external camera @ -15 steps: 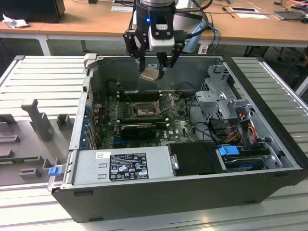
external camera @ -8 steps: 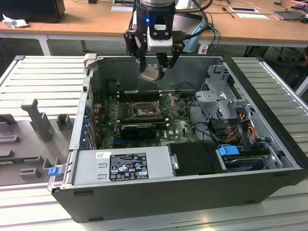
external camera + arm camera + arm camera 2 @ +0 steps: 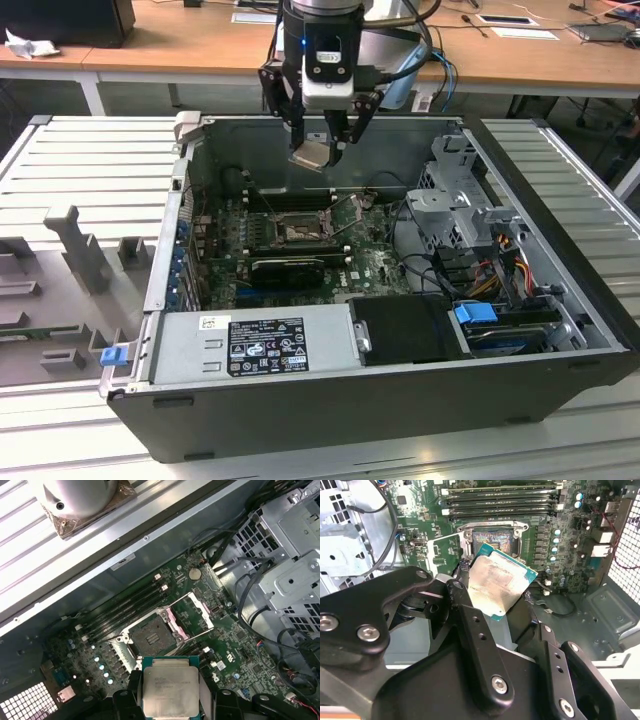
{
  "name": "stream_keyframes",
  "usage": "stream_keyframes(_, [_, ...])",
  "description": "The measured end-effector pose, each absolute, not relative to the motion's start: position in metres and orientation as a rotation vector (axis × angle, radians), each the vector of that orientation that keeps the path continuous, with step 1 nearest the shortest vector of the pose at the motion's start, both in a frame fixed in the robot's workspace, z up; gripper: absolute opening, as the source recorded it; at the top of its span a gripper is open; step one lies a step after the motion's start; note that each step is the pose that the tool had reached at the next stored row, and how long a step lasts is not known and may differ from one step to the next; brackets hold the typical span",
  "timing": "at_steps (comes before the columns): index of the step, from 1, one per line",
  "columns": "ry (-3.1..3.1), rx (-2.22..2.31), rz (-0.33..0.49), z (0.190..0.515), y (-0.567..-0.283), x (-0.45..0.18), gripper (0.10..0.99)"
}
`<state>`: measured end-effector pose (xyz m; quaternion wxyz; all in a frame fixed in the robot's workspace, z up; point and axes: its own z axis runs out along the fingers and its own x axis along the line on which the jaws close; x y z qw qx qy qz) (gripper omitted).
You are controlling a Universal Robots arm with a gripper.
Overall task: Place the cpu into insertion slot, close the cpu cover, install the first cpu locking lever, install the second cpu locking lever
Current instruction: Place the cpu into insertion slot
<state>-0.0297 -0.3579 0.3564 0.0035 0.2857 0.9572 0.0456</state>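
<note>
My gripper hangs above the open computer case, shut on the cpu, a small silver-topped square chip held tilted between the fingers. In both wrist views the cpu sits between the black fingers. Below it on the green motherboard lies the insertion slot, bare, with its dark centre showing. The cpu cover is swung open and stands beside the slot.
A grey power supply box fills the case's near side. A metal drive cage and cable bundles occupy the exterior view's right. Memory slots and a black heatsink flank the slot. Case walls ring the board.
</note>
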Motion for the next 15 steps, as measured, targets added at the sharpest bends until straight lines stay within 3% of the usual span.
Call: stream_keyframes(15, [2.966, 0.995, 0.142, 0.3557, -0.358, -0.0297, 0.541])
